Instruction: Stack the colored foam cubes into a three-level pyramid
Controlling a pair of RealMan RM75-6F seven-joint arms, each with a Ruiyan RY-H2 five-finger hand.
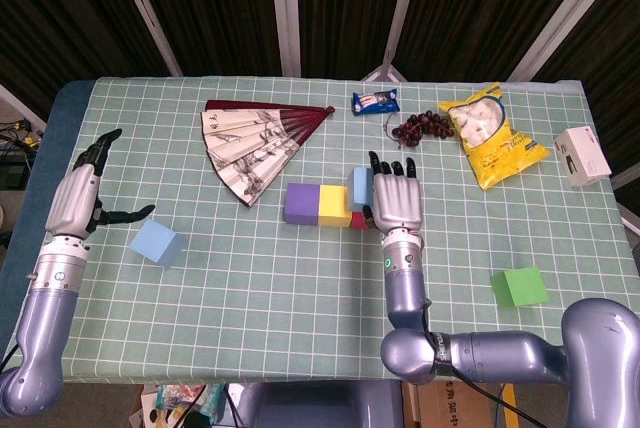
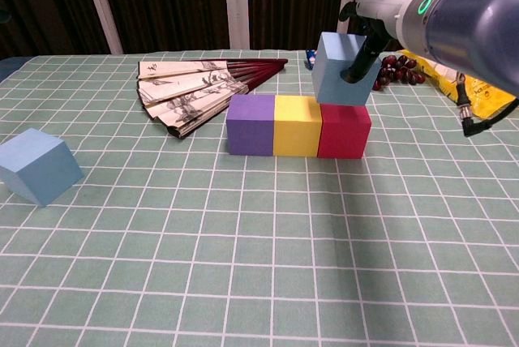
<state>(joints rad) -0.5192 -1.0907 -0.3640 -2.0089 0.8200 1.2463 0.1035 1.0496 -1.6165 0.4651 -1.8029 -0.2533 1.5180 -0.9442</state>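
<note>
Right hand fingers clamped on light blue cube, held just above red cube of purple–yellow–red row. Left hand fingers apart beside second blue cube on table.

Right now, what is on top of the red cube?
A light blue cube, held by the right hand, sits over the red cube. Whether it rests fully on it cannot be told; the hand covers it from above.

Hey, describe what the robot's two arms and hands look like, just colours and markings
Both arms are glossy blue-grey tubes with rounded joints. The left hand and right hand have silver-grey backs and black fingers. A green light ring glows near the right wrist, and a thin black cable hangs from that arm.
</note>
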